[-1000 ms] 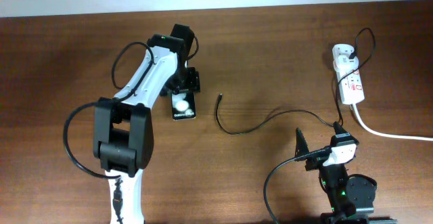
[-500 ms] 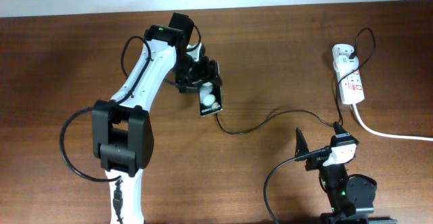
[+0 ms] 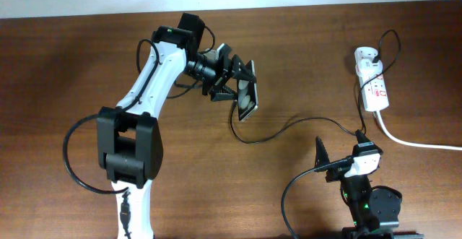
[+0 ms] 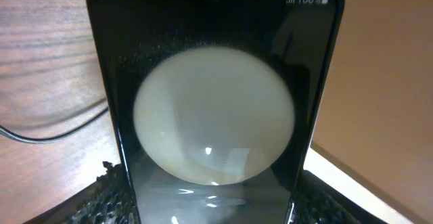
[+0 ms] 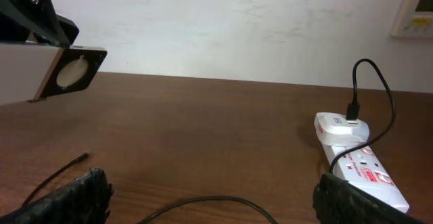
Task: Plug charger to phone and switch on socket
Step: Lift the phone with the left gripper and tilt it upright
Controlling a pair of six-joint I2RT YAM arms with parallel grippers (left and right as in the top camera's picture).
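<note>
My left gripper (image 3: pixel 234 80) is shut on the phone (image 3: pixel 247 100) and holds it tilted above the table, over the charger's free end. The phone fills the left wrist view (image 4: pixel 216 116), showing one large round reflection and "100%" text. It also shows at the upper left of the right wrist view (image 5: pixel 40 72). The thin black charger cable (image 3: pixel 289 125) runs across the table to the adapter on the white socket (image 3: pixel 375 87). Its plug tip (image 5: pixel 81 158) lies on the wood. My right gripper (image 3: pixel 339 152) is open and empty near the front edge (image 5: pixel 216 210).
The socket's thick white cord (image 3: pixel 419 144) runs off to the right. The socket with its red marks (image 5: pixel 362 170) lies at the right of the right wrist view. A pale wall stands behind the table's far edge.
My left gripper has lifted the phone off the table, carried it to the right and tilted it on edge over the charger's free end. The right arm has not moved.
</note>
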